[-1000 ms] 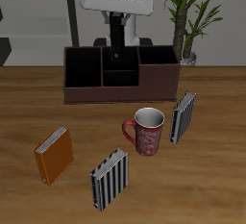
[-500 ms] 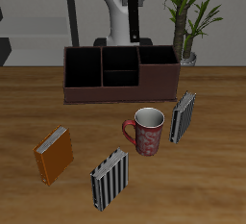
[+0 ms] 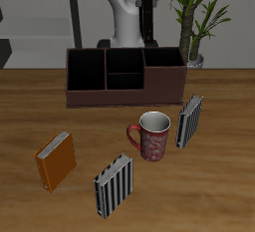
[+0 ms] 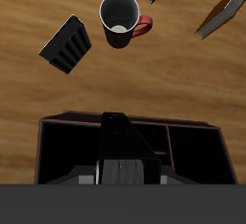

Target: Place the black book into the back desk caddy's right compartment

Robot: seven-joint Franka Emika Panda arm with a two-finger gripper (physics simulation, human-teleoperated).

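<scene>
1. The gripper (image 4: 123, 170) is clamped on the black book (image 3: 149, 19), which hangs upright in the air above the back desk caddy (image 3: 125, 95).
2. The right compartment (image 3: 163, 63) holds nothing visible.
3. A red mug (image 3: 152, 134), two striped books and an orange book (image 3: 56, 160) stand nearer the table's front edge.

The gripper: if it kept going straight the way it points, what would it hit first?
Probably the back desk caddy, which lies directly below the gripper. The black book it holds hangs lowest, so that would likely touch the caddy first; depth is unclear.
</scene>
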